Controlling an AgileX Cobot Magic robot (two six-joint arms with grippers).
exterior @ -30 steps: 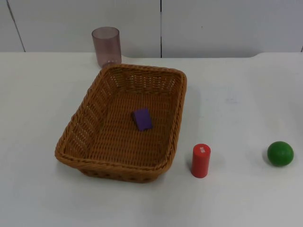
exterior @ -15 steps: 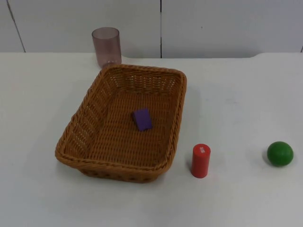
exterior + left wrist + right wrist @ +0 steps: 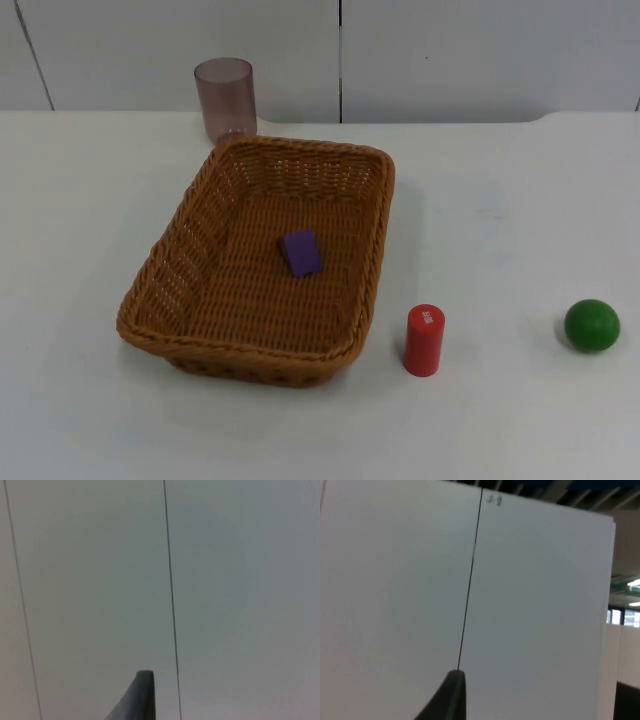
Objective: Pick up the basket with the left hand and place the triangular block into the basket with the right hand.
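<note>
The woven basket [image 3: 262,258] sits on the white table [image 3: 500,200] left of centre, its long axis running from near-left to far-right. The purple triangular block [image 3: 301,251] lies on the basket floor near the middle, its long axis running near to far, tilted slightly left at the far end. A translucent cup [image 3: 225,98] stands just beyond the basket's far-left corner. A red cylinder [image 3: 424,340] stands upright near the basket's near-right corner; a green ball [image 3: 591,325] lies well apart to the right. Open table lies between them. Left pincer [image 3: 142,690] and right pincer [image 3: 452,692] face the grey partition wall [image 3: 240,580]; the right one is open wide, but I cannot tell how far the left is open.
</note>
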